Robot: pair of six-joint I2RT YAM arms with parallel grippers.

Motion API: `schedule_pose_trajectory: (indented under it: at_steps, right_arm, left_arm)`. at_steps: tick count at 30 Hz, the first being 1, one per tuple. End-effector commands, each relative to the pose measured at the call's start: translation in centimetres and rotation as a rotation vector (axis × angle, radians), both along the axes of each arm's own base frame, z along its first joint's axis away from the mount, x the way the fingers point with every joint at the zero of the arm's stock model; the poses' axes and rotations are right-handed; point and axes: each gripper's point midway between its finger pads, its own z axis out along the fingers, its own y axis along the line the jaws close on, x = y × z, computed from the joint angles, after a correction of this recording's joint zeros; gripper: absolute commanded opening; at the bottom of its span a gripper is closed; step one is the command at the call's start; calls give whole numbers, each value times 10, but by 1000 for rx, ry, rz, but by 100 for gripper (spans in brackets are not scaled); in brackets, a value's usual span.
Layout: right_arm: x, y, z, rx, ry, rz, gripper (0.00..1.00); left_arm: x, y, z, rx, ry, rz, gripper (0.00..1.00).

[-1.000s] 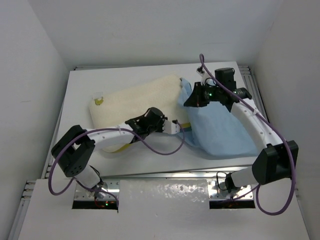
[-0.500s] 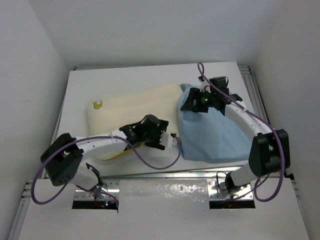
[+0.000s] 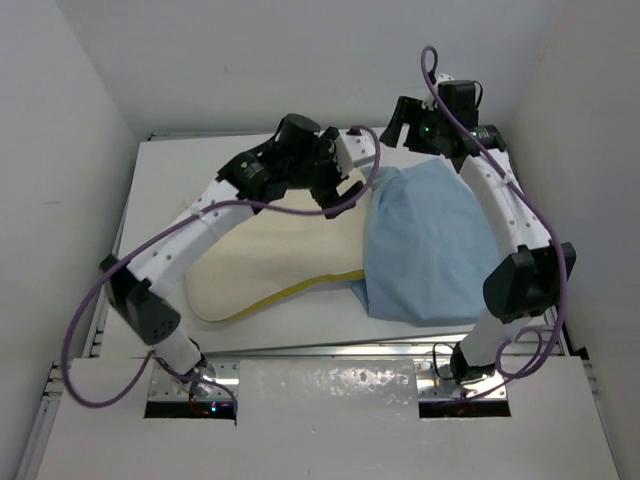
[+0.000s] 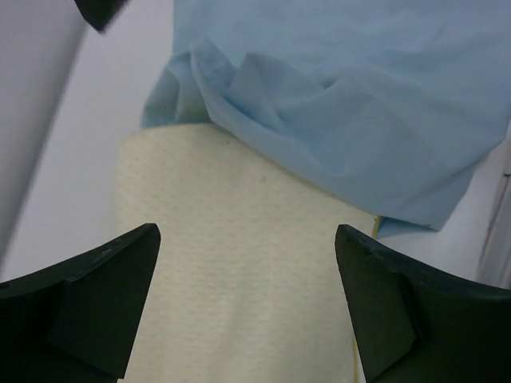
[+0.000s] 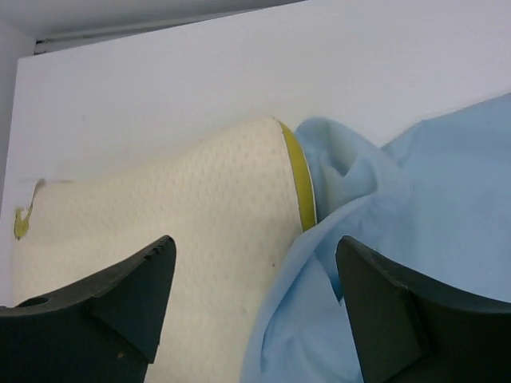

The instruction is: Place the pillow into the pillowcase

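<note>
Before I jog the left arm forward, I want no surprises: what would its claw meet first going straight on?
Probably the pillow: its cream face fills the view between the fingers of the open left claw, and the pillowcase edge lies farther on. How far off is hard to tell.

Your top external camera looks steeply down on the whole table (image 3: pixel 165 175) from the near side, well off. Both wrist cameras sit close above. All three views share where the pillow (image 3: pixel 270 255) meets the pillowcase (image 3: pixel 430 240).

White arms (image 3: pixel 190 235), black joints (image 3: pixel 140 305), looping purple cables (image 3: pixel 68 345).
</note>
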Motion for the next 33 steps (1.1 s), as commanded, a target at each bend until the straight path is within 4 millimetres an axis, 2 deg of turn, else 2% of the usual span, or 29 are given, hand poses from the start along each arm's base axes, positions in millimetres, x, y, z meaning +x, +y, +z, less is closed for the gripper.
schedule_pose_trajectory:
  at_steps: [1,2,3,4,5,6,7,8,9,10,12,13,14,16,17,21,24,25,28,29,31,32,33]
  right_arm:
    - [26,-5,-31,-1,71,-97,79]
    - [32,-5,-37,-7,79,-100,78]
    - [40,-3,-31,-9,70,-92,75]
    - [49,2,-54,-18,116,-77,74]
    - [54,5,-62,-16,129,-57,74]
    - [58,10,-60,-9,137,-37,73]
    - [63,12,-83,-16,189,-32,73]
    - [64,12,-91,-21,210,-28,72]
    - [63,12,-98,-26,233,-29,72]
    - [63,12,-111,-34,261,-30,72]
    - [55,10,-133,-61,301,-33,72]
    - [53,6,-142,-85,314,-46,73]
    - [46,5,-153,-108,340,-46,73]
    - [38,3,-166,-148,370,-47,74]
    - [35,2,-170,-162,383,-48,74]
    - [23,-1,-188,-192,429,-50,73]
    - [20,-7,-197,-223,460,-73,72]
    - [20,-9,-196,-235,462,-80,73]
    - [26,-16,-177,-263,415,-107,74]
    - [29,-17,-170,-268,396,-109,74]
    - [32,-23,-158,-295,374,-136,75]
    - [34,-26,-147,-308,363,-144,75]
    - [34,-32,-142,-333,354,-167,76]
  left_arm:
    - [22,18,-83,71,428,189,88]
    - [46,16,-61,25,397,217,88]
    - [66,16,-103,87,499,259,90]
    - [96,18,-79,34,450,270,91]
    - [110,18,-88,47,455,287,92]
    - [124,14,-121,92,486,290,93]
    - [136,11,-118,80,449,290,94]
    - [142,10,-127,78,446,302,95]
    - [158,3,-117,15,382,309,98]
    - [159,10,-141,28,406,337,99]
    - [179,14,-137,-34,345,369,100]
    - [184,17,-145,-30,347,381,100]
    - [189,18,-161,-17,368,389,100]
    - [192,18,-177,-5,394,366,100]
    - [189,16,-179,-1,398,342,100]
    - [155,-2,-231,70,488,204,100]
    - [161,4,-258,112,484,248,100]
    - [164,5,-259,117,475,260,100]
    - [174,0,-237,76,412,249,100]
    - [182,-5,-213,28,355,247,100]
    - [193,-3,-193,-5,295,286,100]
    - [202,-3,-177,-39,252,314,100]
    - [215,5,-168,-48,215,361,100]
